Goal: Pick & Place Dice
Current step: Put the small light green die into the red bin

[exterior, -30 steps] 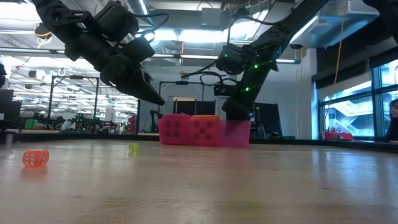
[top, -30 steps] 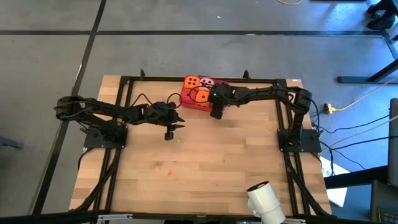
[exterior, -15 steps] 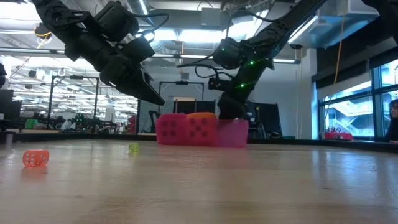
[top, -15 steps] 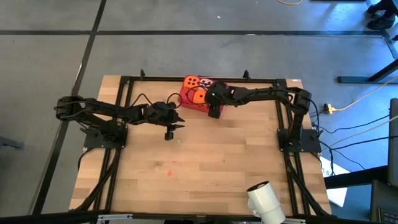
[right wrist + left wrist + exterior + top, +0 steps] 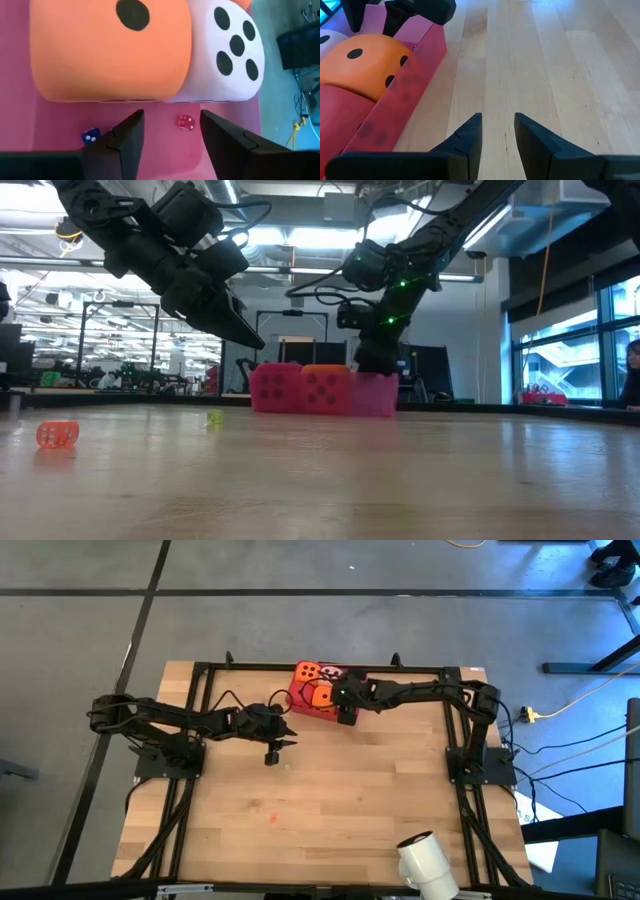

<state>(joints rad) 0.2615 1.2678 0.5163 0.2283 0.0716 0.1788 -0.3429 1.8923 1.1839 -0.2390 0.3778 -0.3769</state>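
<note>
Several soft dice lie in the pink tray [image 5: 378, 396] at the table's far middle, resting on its floor. An orange die [image 5: 110, 50] and a pale pink die [image 5: 225, 50] sit side by side just ahead of my right gripper [image 5: 170, 134]. It hangs open over the tray's bare floor [image 5: 150, 112], fingers slanting down, nothing between them. A second orange die [image 5: 308, 671] sits at the far side and a red die [image 5: 340, 115] at the near left. My left gripper [image 5: 497, 132] waits open above the bare wood, just outside the tray's wall [image 5: 407, 92].
Two tiny beads, one red [image 5: 185, 121] and one blue [image 5: 90, 135], lie on the tray floor by my right fingers. A small orange bead cube [image 5: 57, 434] and a green one [image 5: 215, 418] lie on the wood. A white cylinder [image 5: 425, 860] stands at the near right.
My right gripper has rolled about its wrist and now leans over the tray's near right part, a little closer to the dice than before. The dice and the tray have shifted slightly to the left.
</note>
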